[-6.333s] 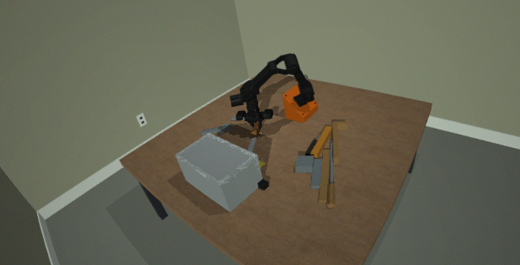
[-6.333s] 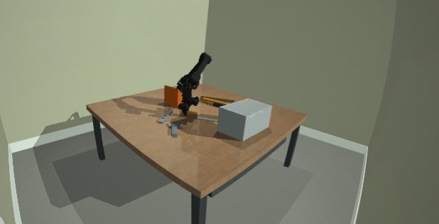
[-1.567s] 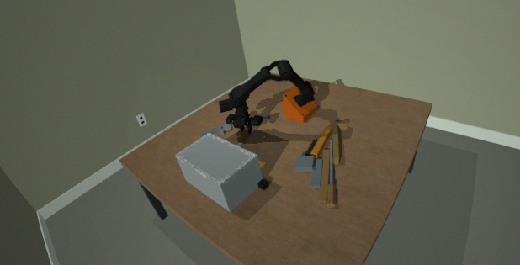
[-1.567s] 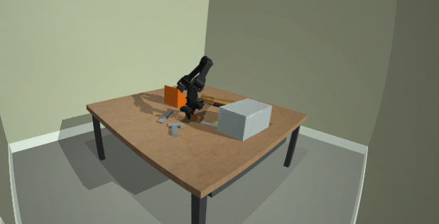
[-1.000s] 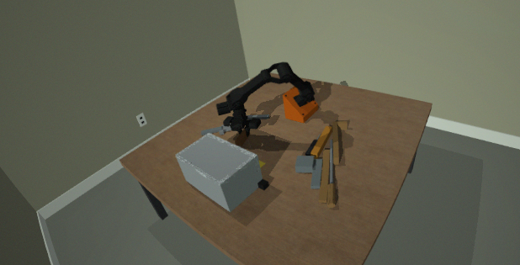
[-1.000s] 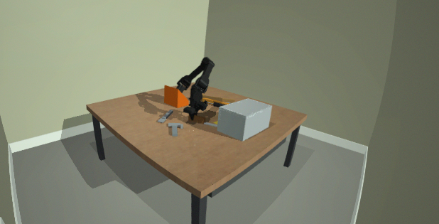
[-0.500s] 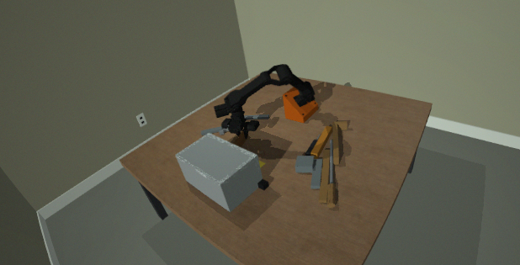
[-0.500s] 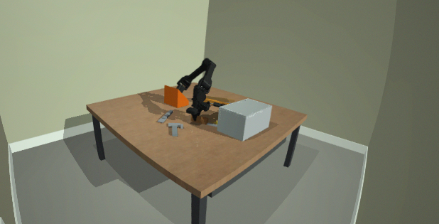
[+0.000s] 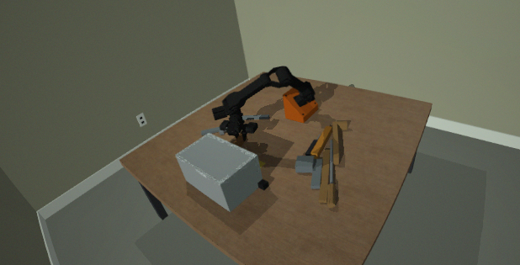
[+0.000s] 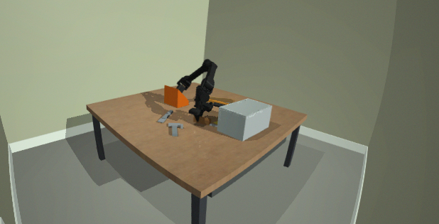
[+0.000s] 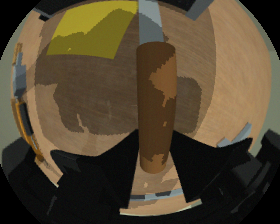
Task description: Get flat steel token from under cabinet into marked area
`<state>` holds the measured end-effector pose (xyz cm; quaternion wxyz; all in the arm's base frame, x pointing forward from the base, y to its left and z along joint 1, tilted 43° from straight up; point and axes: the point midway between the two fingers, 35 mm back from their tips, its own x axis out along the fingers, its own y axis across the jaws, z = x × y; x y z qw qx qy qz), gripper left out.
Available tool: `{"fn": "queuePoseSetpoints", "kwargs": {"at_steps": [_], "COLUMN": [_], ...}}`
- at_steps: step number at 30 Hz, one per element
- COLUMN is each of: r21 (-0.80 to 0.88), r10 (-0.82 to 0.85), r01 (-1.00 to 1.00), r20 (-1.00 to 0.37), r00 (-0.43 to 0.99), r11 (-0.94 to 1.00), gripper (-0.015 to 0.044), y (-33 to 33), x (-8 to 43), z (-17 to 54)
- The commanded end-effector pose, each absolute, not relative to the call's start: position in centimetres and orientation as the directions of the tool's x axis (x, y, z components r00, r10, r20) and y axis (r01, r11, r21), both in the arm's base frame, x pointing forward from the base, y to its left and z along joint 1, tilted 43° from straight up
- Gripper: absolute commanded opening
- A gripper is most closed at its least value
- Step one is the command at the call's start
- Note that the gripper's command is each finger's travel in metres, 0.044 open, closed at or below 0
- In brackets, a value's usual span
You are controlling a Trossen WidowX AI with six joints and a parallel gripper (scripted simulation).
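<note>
Walls of dull green met in a corner behind a brown wooden table (image 9: 379,115) (image 10: 142,136), which we saw in the top view from above. On it stood a pale grey cabinet (image 9: 219,157) (image 10: 231,122), with a small black block (image 9: 262,184) beside its corner. The black arm (image 9: 252,90) (image 10: 210,74) reached from an orange base (image 9: 294,108) (image 10: 172,97) to just beside the cabinet. Wooden, orange and grey pieces lay grouped nearer one table edge, well apart from the gripper (image 9: 241,138) (image 10: 196,119) (image 11: 155,150).

In the exterior view we saw the gripper low over the table, a brown handle (image 10: 203,120) (image 11: 156,100) at its fingers. A grey T-shaped piece (image 10: 175,129) lay on the side away from the cabinet, with open wood between it and the near table edge.

In the wrist view we found the claw closed on the brown handle, whose flat grey blade (image 11: 150,22) ran forward beside the yellow marked area (image 11: 93,30). We could not see the steel token in any view; we judged it still under the cabinet.

We judged the step to be working the blade in: low, level and slowly, hooking behind the token before drawing back. The cabinet wall left the knuckles little room; the handle side offered more space for retreat.
</note>
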<state>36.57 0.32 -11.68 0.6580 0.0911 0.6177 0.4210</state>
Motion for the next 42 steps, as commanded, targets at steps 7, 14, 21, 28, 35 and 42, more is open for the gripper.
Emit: {"fn": "queuePoseSetpoints", "kwargs": {"at_steps": [7,14,21,28,35,42], "r21": [0.639,0.639,0.639,0.639,0.639,0.639], "r10": [0.668,0.668,0.668,0.668,0.669,0.669], "r01": [-0.444,-0.445,-0.445,-0.445,-0.445,-0.445], "r20": [-0.736,-0.736,-0.736,-0.735,-0.735,-0.735], "r00": [-0.113,-0.113,-0.113,-0.113,-0.113,-0.113], "r11": [0.628,0.628,0.628,0.628,0.627,0.627], "gripper": [0.0,0.0,0.0,0.0,0.0,0.0], "y": [0.9,1.2,1.5,1.9,2.2,2.8], "x": [37.8,38.5,39.2,39.8,39.8,39.4], "z": [-11.3,-11.1,-11.0,-10.7,-10.5,-10.0]}}
